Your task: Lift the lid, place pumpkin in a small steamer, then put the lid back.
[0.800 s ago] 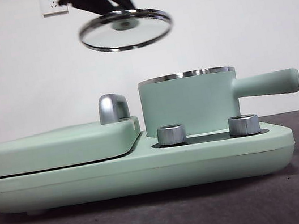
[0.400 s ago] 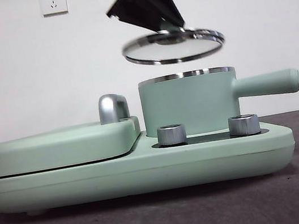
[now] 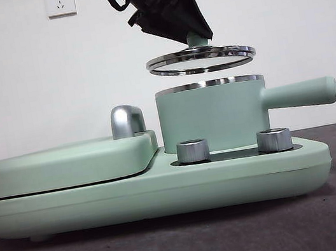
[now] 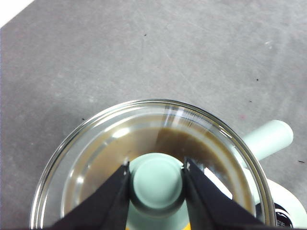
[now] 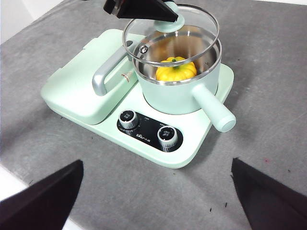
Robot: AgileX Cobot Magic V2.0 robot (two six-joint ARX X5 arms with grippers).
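Glass and steel, the round clear lid (image 3: 201, 59) hangs nearly level just above the small steamer (image 3: 213, 116), a mint-green cylindrical pot with a steel rim; I see a clear gap between the two rims in the front view. The lid's mint-green knob (image 4: 157, 179) points straight up, and my left gripper (image 4: 156, 168) has its two black jaws closed against either side of it. Through the glass in my right wrist view I can see the glossy yellow-orange ribbed pumpkin (image 5: 176, 70) sitting inside the pot, its green stem barely visible on top. The steamer's long straight handle (image 3: 299, 94) runs level toward the right in the front view. The pot stands on a mint-green cooker base (image 3: 166, 190) with two steel dials (image 5: 147, 127) in front of it, beside a flat hinged cover with a chrome handle (image 3: 126, 121). My right gripper (image 5: 158, 201) waits well back from the cooker, jaws spread wide and holding nothing.
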